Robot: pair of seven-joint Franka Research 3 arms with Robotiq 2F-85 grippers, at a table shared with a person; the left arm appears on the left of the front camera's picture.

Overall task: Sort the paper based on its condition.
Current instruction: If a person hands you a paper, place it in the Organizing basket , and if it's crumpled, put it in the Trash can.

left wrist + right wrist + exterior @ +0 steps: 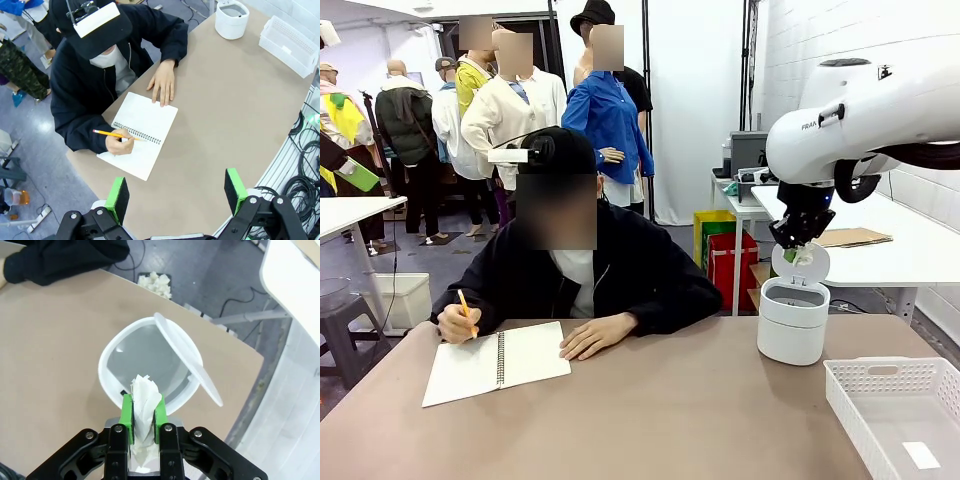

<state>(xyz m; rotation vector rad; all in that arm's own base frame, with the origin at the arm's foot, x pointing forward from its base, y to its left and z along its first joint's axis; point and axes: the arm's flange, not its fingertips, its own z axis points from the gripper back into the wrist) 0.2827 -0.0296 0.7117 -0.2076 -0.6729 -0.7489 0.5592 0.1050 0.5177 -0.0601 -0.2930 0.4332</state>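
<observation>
My right gripper [143,412] is shut on a crumpled wad of white paper [145,395] and hangs just above the open mouth of the white round bin [117,357], whose lid [187,357] stands tipped up. In the front view that gripper [803,252] sits right over the bin [792,325] at the table's far right, with the paper wad [804,256] between its fingers. My left gripper [176,192] is open, high up at the table's left end, with nothing between its pads.
A person sits at the far side writing with a pencil [466,310] in a white spiral-bound notebook [495,362], the other hand [597,336] flat on the table. A white slotted basket [895,410] stands at the near right. Paper scraps fill a floor bin [156,284].
</observation>
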